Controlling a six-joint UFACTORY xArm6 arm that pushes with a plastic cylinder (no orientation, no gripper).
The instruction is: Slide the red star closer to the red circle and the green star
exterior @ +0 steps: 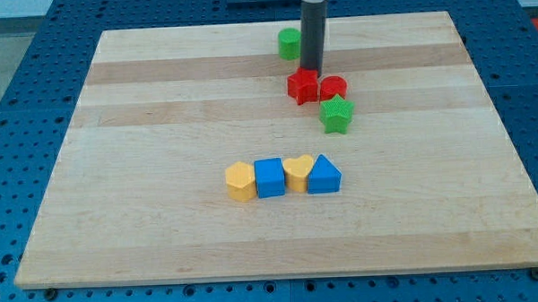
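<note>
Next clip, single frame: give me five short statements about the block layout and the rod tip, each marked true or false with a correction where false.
1. The red star sits beside the red circle. True.
2. My tip rests at the view's bottom edge of the red star. False: it is at the star's top edge.
3. The green star lies toward the view's bottom from the red circle. True.
4. The green circle stands at the view's right of the rod. False: it stands at the rod's left.
5. Four blocks form a row: yellow hexagon, blue square, yellow heart, blue triangle. True.
</note>
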